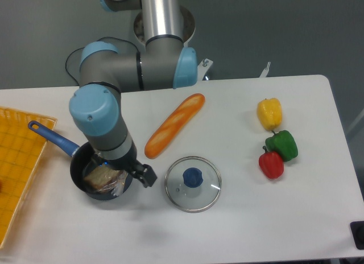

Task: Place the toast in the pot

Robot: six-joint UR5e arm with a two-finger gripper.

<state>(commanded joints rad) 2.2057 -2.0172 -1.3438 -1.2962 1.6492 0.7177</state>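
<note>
The toast point(100, 178) lies flat inside the dark pot point(77, 168), whose blue handle point(51, 138) points up-left toward the table's left side. My gripper point(130, 180) hangs over the pot's right rim, just right of the toast, and looks open with nothing between its fingers. The arm's wrist covers the pot's upper right part.
A long orange baguette point(173, 126) lies diagonally right of the pot. A glass lid point(193, 183) with a blue knob sits close to the gripper's right. Yellow point(269, 112), green point(282, 144) and red point(272, 164) peppers stand far right. An orange tray point(17, 167) is at the left edge.
</note>
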